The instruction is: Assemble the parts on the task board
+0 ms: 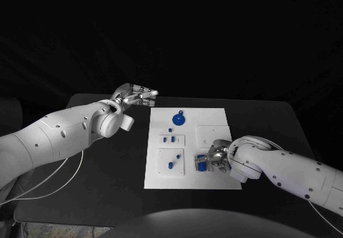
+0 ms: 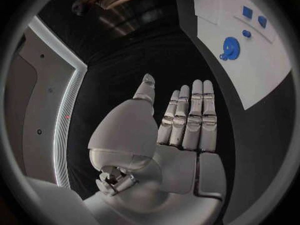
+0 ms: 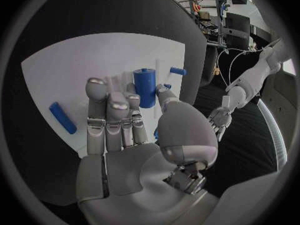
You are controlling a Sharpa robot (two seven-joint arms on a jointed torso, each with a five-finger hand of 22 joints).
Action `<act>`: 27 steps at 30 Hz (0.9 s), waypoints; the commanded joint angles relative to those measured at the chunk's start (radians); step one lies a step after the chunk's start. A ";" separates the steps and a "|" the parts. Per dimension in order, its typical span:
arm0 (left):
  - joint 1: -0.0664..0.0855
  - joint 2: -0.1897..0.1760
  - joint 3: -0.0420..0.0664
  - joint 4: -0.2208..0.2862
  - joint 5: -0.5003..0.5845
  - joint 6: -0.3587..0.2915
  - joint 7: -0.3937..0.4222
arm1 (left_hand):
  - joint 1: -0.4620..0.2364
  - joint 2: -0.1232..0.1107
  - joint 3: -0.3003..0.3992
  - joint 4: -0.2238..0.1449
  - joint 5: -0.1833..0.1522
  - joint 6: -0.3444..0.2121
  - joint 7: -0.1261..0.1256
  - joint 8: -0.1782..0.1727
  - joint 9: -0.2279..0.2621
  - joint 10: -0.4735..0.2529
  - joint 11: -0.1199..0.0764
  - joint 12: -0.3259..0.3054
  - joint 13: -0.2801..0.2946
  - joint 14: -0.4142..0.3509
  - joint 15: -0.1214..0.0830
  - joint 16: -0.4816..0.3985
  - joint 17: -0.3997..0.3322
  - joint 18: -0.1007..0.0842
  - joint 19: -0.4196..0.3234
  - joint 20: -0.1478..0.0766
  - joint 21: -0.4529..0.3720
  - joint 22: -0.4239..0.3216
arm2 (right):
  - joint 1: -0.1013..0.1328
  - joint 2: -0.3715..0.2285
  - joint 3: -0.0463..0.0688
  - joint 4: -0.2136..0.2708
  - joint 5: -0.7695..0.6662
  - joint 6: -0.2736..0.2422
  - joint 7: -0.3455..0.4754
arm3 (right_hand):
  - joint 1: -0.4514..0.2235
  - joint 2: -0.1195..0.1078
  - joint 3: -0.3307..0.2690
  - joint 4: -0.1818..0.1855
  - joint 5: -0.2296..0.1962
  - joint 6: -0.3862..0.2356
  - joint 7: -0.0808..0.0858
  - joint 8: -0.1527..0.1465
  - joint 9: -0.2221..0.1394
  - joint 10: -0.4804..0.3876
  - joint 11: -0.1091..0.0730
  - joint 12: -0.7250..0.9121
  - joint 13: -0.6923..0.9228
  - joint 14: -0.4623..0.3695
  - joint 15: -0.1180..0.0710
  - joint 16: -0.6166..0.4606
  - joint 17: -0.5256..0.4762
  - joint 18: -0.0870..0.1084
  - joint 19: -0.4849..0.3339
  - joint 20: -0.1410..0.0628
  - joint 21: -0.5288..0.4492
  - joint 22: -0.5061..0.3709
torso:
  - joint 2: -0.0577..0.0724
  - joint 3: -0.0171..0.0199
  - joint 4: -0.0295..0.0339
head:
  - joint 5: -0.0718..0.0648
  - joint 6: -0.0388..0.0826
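Hovering: R hand (image 3: 134, 135) fingers (image 3: 95, 105) close in, grip not clear | blue cylinder (image 3: 145, 86) between fingertips | board (image 1: 214, 119)

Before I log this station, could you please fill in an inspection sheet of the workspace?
Surface: black table, bare around the board.
Job's things: white task board in the middle; blue gear near its far end; small blue pieces in the middle section; blue cylinder on its side at the right hand's fingers; loose blue peg lying flat on the board.
Clutter: nothing seen.
Hands: left hand off the board beyond its far left corner, holding nothing, fingers straight; right hand over the board's near right part, fingers close to the cylinder, grip not clear.
Cables: white cable trails beneath the left arm.
Surroundings: dark backdrop.
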 commanded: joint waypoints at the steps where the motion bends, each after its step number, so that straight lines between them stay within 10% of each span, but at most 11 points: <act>1: 0.000 0.002 0.001 0.002 0.006 0.017 0.005 | -0.002 0.008 0.002 -0.001 -0.002 -0.006 0.004 0.001 0.001 -0.005 0.000 -0.004 0.001 -0.005 -0.002 -0.004 0.001 -0.008 0.000 0.004 0.005 -0.001 | -0.004 0.011 -0.004 -0.007 -0.053 0.003 0.001 | -0.003 0.012 0.288 -0.293 0.005 0.004 -0.006 -0.007 -0.007 -0.003 -0.006 -0.004 -0.002 0.002 -0.006 -0.002 0.001 -0.017 0.047 -0.002 -0.002 0.001 | 0.000 0.0000 -0.0001 | 0.001 0.000; 18: 0.000 0.002 0.001 0.003 0.006 0.021 0.002 | -0.002 0.009 0.002 0.000 -0.002 -0.007 0.004 0.001 0.001 -0.006 0.000 -0.004 0.001 -0.006 -0.002 -0.005 0.001 -0.008 0.000 0.004 0.006 -0.005 | -0.004 0.032 -0.006 -0.028 -0.078 0.011 0.007 | -0.033 -0.003 0.244 -0.261 -0.032 0.005 -0.012 -0.009 -0.033 -0.004 -0.007 -0.004 -0.002 0.002 -0.007 -0.005 0.001 -0.018 0.047 -0.003 -0.005 0.000 | -0.001 -0.0008 -0.0006 | 0.006 -0.001; 22: 0.000 0.002 0.001 0.003 0.006 0.021 0.001 | -0.002 0.009 0.002 0.000 -0.002 -0.007 0.004 0.001 0.001 -0.006 0.000 -0.004 0.001 -0.006 -0.002 -0.005 0.001 -0.008 0.000 0.004 0.006 -0.005 | -0.004 0.035 -0.009 -0.031 -0.079 0.026 0.008 | -0.038 -0.033 0.183 -0.190 -0.222 0.009 -0.008 -0.009 -0.063 -0.003 -0.003 -0.006 -0.004 0.003 -0.004 -0.006 0.002 -0.017 0.047 -0.002 -0.008 -0.001 | 0.000 -0.0005 -0.0006 | 0.007 -0.002; 27: 0.000 0.001 0.000 0.002 0.006 0.021 0.000 | -0.002 0.009 0.002 0.000 -0.002 -0.007 0.004 0.001 0.001 -0.006 0.000 -0.004 0.001 -0.006 -0.002 -0.005 0.001 -0.008 0.000 0.004 0.006 -0.005 | -0.004 0.036 -0.013 -0.030 -0.078 0.032 0.012 | -0.017 -0.088 0.164 -0.084 -0.256 0.013 -0.004 -0.008 -0.083 -0.003 0.000 -0.010 -0.008 0.002 -0.003 -0.009 0.003 -0.015 0.047 0.000 -0.010 -0.002 | 0.000 -0.0004 -0.0009 | 0.008 -0.003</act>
